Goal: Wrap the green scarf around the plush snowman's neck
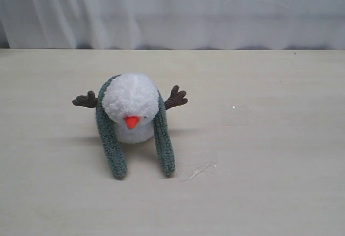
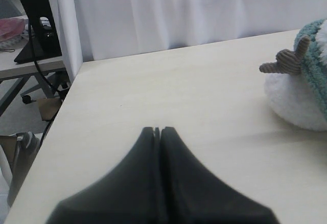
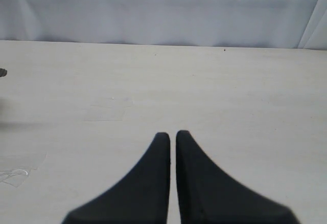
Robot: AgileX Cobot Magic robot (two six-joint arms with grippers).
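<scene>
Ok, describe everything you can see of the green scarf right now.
The green scarf is a long, narrow strip of dull grey-green, fuzzy ribbed knit with rounded ends. It is draped behind the white head of the plush snowman, between the head and the brown twig arms; that rear stretch is mostly hidden. Its two tails run down either side of the body and lie on the table, apart, neither crossed nor tied in front.

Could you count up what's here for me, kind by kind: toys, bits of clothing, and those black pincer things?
plush snowman: 1
green scarf: 1
black pincers, both shut: 2 (left gripper, right gripper)
Total: 4
</scene>
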